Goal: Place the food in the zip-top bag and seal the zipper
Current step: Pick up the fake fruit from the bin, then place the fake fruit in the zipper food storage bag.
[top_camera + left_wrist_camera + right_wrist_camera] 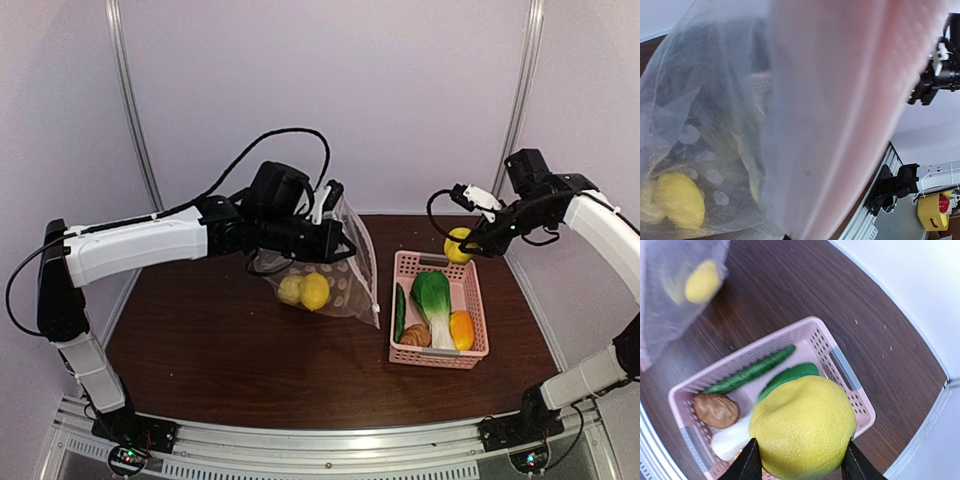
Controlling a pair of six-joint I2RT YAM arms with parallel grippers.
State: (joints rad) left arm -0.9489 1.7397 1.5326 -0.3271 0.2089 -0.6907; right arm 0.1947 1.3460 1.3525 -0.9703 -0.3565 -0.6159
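The clear dotted zip-top bag hangs from my left gripper, which is shut on its upper edge above the table. Two yellow lemons lie in the bag's bottom; one shows in the left wrist view behind the plastic that fills that view. My right gripper is shut on another yellow lemon, held above the far end of the pink basket. The basket holds a bok choy, a green vegetable, a brown bread piece and an orange-yellow piece. The zipper's slider is not discernible.
The basket stands right of the bag on the brown table. White booth walls with metal poles close in the back and sides. The arm bases and a metal rail run along the near edge.
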